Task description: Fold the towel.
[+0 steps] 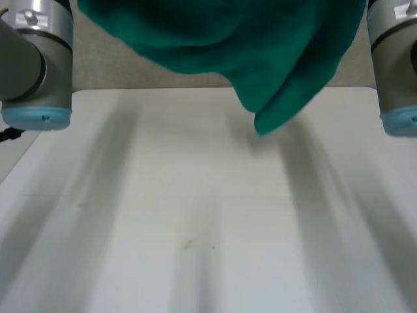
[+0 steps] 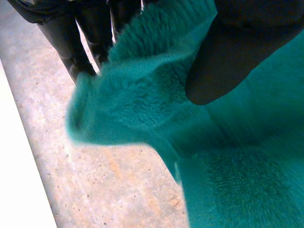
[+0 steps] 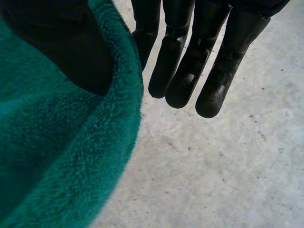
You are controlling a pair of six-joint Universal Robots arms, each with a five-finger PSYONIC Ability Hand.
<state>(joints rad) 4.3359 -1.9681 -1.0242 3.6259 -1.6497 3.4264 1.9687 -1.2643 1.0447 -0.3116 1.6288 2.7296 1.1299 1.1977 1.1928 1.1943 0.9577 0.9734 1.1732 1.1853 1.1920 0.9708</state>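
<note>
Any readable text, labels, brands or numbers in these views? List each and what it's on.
None: no text can be read in any view.
The green towel is plain pile, with no tag or label showing.
The white table has faint specks, no print.
The left arm's light-blue cap carries a small dark mark, too small to read.
The left hand and right hand are plain black.
</note>
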